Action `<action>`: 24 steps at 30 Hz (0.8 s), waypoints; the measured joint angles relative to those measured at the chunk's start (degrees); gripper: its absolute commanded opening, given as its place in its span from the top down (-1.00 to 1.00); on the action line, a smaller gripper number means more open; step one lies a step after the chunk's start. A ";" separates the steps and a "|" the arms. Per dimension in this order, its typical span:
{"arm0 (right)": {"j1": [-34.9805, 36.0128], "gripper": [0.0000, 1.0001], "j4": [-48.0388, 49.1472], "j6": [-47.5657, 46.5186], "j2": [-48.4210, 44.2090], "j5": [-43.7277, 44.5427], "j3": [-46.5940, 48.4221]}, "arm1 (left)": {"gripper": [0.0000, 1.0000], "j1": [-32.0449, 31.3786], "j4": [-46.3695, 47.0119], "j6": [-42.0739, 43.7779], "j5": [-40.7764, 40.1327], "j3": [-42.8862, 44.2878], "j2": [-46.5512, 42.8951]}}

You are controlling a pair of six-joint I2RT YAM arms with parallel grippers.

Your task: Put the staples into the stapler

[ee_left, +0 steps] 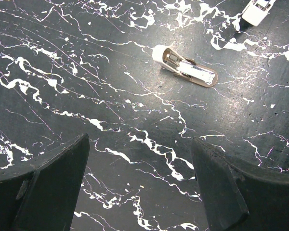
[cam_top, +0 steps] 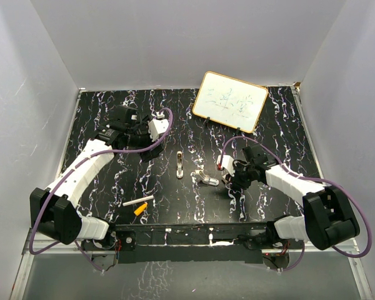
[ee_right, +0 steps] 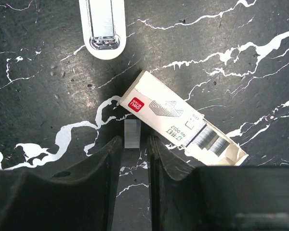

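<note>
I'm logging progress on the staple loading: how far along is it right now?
Done: the stapler lies open, and the staple box is open with strips showing. In hand: the right gripper has its jaws close around a loose staple strip beside the box; a firm grip isn't clear. The left gripper hangs open, empty. Left: carry the strip to the stapler, seat it, close it.

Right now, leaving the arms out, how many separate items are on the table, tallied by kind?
stapler: 1
staple box: 1
staple strip: 1
whiteboard: 1
white stick: 1
orange piece: 1
Total: 6
</note>
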 measured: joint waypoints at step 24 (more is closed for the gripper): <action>-0.02 0.78 -1.53 -0.55 0.90 -0.63 0.94 | -0.94 0.00 0.26 -1.79 -0.24 0.00 0.00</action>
